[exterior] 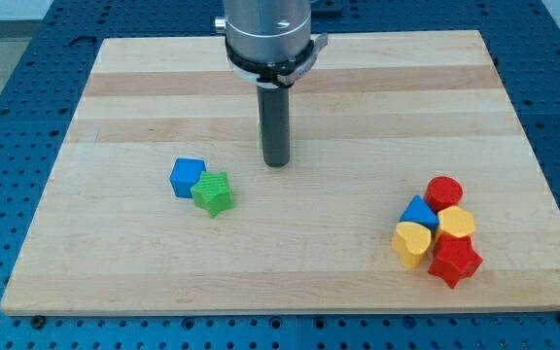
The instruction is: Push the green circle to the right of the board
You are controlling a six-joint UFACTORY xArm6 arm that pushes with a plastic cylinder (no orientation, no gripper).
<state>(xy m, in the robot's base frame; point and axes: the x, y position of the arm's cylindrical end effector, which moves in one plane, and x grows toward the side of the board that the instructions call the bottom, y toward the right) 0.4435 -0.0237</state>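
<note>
The surface [115, 282] is wide and mostly bare, so there is plenty of room for a long push to drift off line. The arm ends in a plain dark rod [276, 122] with no fingers to spread or pinch, so nothing can hold a block, and a round one could roll off my tip [276, 163] if it is struck off-centre. A cluster sits near the bottom right corner: a red star [454, 262], a yellow heart [412, 243], another yellow block [456, 224], a blue triangle [418, 212] and a red circle [444, 192]. A push that sags toward the bottom edge could plough into them. The blue cube [187, 177] and green star [212, 192], touching each other left of centre, risk being mistaken for the target. The green circle [262, 136] shows only as a thin sliver at the rod's left edge, near the surface's middle. My tip seems to be beside or in front of it, so contact there might send it the wrong way.
</note>
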